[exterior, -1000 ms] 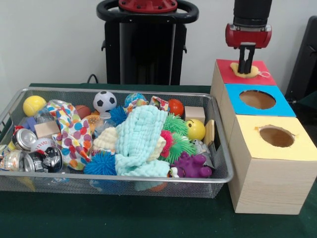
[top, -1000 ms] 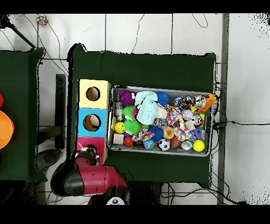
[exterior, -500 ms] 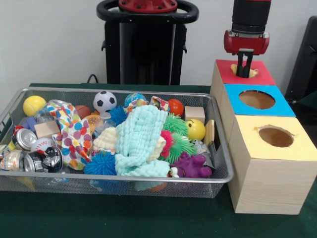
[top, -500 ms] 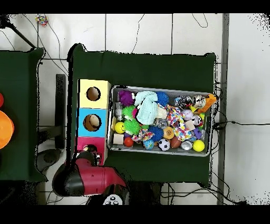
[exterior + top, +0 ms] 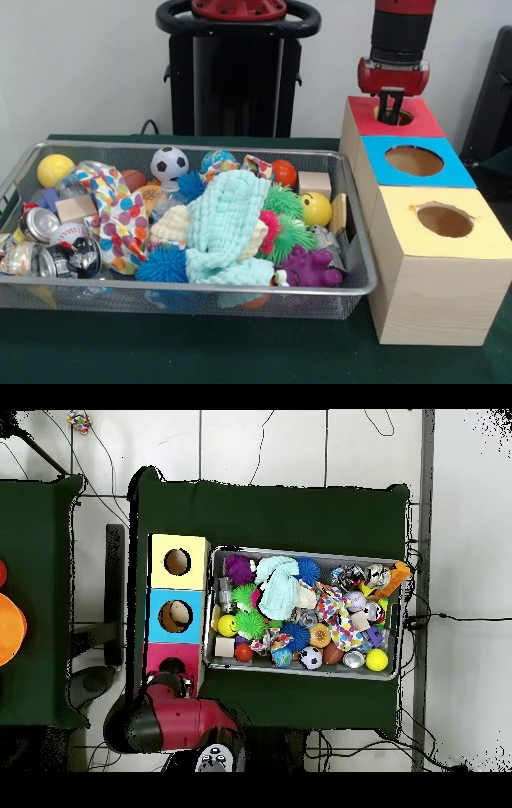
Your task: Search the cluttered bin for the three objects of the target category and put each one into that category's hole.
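Observation:
My gripper (image 5: pixel 390 112) hangs over the round hole in the red-topped box (image 5: pixel 418 125), its tip down at the hole's rim. Whether it holds anything I cannot tell. Only a pale sliver shows at the hole's edge. In the overhead view the red arm (image 5: pixel 170 719) covers the gripper beside the red box (image 5: pixel 158 654). The wire bin (image 5: pixel 200 146) is heaped with a mint cloth (image 5: pixel 228 224), a soccer ball (image 5: pixel 169 163), a yellow ball (image 5: pixel 54 170), a yellow smiley ball (image 5: pixel 316 209), a purple toy (image 5: pixel 308 268), spiky balls and cans.
A blue-topped box (image 5: pixel 452 173) and a yellow-topped box (image 5: pixel 488 240), each with a hole, stand in a row with the red one to the right of the bin. A black stand (image 5: pixel 236 72) rises behind the bin.
The gripper has dropped lower over the red box's hole. The yellow soft thing that lay on the hole under it has slipped out of sight.

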